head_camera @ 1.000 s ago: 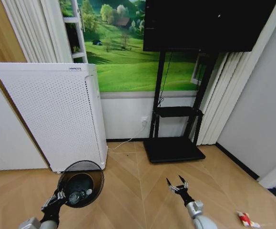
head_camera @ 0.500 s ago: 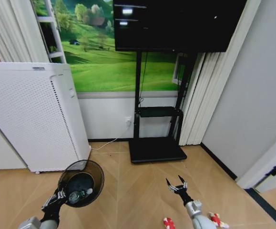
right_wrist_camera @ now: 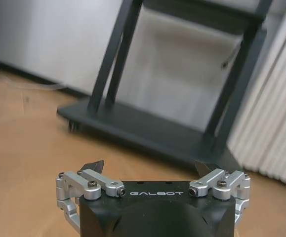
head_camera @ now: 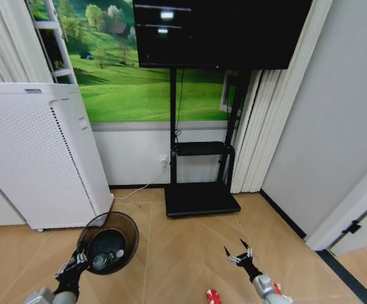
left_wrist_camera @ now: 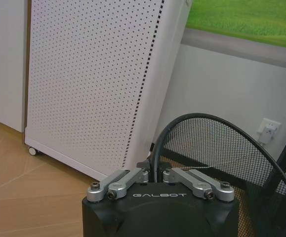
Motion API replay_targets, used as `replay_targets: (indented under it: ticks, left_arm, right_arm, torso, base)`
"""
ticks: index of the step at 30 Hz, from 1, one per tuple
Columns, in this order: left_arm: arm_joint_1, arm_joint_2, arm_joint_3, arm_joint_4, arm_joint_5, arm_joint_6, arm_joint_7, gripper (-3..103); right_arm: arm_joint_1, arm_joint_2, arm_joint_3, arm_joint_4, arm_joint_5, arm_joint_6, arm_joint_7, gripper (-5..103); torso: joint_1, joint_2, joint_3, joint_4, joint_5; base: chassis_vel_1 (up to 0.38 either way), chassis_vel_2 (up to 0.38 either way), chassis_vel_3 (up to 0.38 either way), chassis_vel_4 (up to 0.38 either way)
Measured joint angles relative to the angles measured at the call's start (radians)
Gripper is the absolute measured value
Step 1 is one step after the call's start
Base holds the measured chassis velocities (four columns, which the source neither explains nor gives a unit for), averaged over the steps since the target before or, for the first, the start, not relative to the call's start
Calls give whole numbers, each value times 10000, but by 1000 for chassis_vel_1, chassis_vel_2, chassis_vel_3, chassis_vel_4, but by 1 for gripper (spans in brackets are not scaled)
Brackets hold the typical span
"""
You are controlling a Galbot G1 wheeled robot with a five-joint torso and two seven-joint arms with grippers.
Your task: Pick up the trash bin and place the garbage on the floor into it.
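Observation:
My left gripper (head_camera: pixel 75 259) is shut on the rim of the black wire-mesh trash bin (head_camera: pixel 108 242) and holds it off the floor, low at the left. A clear bottle (head_camera: pixel 104 259) lies inside the bin. In the left wrist view the fingers (left_wrist_camera: pixel 133 176) pinch the bin's rim (left_wrist_camera: pixel 155 158). My right gripper (head_camera: pixel 239 256) hangs open and empty over the wooden floor; its wrist view shows the gripper (right_wrist_camera: pixel 150 168) with jaws spread wide. A red-and-white wrapper (head_camera: pixel 213 296) lies on the floor just left of it. A second bit of red wrapper (head_camera: pixel 277 289) peeks out beside my right wrist.
A tall white perforated appliance (head_camera: pixel 37 152) stands against the wall behind the bin. A black TV stand (head_camera: pixel 199 199) with a screen above it is straight ahead, with curtains (head_camera: pixel 259 126) and a grey wall to its right. Bare wooden floor lies between the grippers.
The camera has turned right, so the whole room has slid left in the picture and the wrappers by my right arm with it. The bin stays in my left gripper.

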Motion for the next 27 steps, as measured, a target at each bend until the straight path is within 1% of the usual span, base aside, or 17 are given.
replay_targets:
  ticks: [2,3,4,5,6,8,13,18,21,22,25,27]
  left_arm:
    - [6,8,-8,25,-2,-8,8,7]
    - [16,20,-25,73,-12,-13,26,7]
    - [19,27,-48,124,-21,-35,39,7]
    - [19,27,-48,124,-21,-35,39,7]
    - [35,31,-71,174,-36,-58,52,7]
    - [88,43,-94,228,-60,-89,78,7]
    - [125,59,-142,385,-63,-156,108,7]
    - [168,14,-126,495,-7,-198,124,7]
    - [197,-64,-107,501,93,-211,124,7]
    - [197,-64,-107,501,93,-211,124,7]
    - [279,-122,-98,471,141,-232,125,7]
    - [311,-128,-97,433,150,-237,126,7]
  right_arm:
    - [-172,-81,-71,-81,55,-8,45,100]
    - [-398,-196,-94,-121,165,-130,0,100]
    - [-732,-349,-69,-19,322,-484,-184,100]
    - [-732,-349,-69,-19,322,-484,-184,100]
    - [-1046,-490,-19,164,454,-880,-436,100]
    - [-1374,-598,31,435,499,-1159,-795,100]
    - [-1720,-667,-53,958,561,-1324,-1001,100]
    - [-1986,-481,-302,1701,661,-1439,-1137,100]
    - [-2355,-152,-492,2191,532,-1644,-1104,100]
    - [-2355,-152,-492,2191,532,-1644,-1104,100]
    - [-2388,308,-575,1935,194,-1632,-947,100]
    - [-2339,427,-580,1736,100,-1577,-906,100]
  torso:
    - [1,0,0,-3,4]
    - [0,0,0,-5,8]
    - [0,0,0,-5,2]
    - [0,0,0,-5,2]
    - [0,0,0,-9,-2]
    - [-1,0,0,-2,3]
    - [0,2,0,-1,-1]
    - [0,2,0,2,-1]
    - [0,2,0,-2,2]
    - [0,2,0,-2,2]
    - [0,2,-1,-1,-1]
    - [0,2,0,-2,2]
  base:
    - [0,0,0,0]
    - [0,0,0,0]
    - [-45,-53,20,36]
    - [-45,-53,20,36]
    - [-35,-52,20,22]
    - [0,0,0,0]
    - [0,0,0,0]
    - [0,0,0,0]
    - [0,0,0,0]
    - [0,0,0,0]
    - [0,0,0,0]
    - [0,0,0,0]
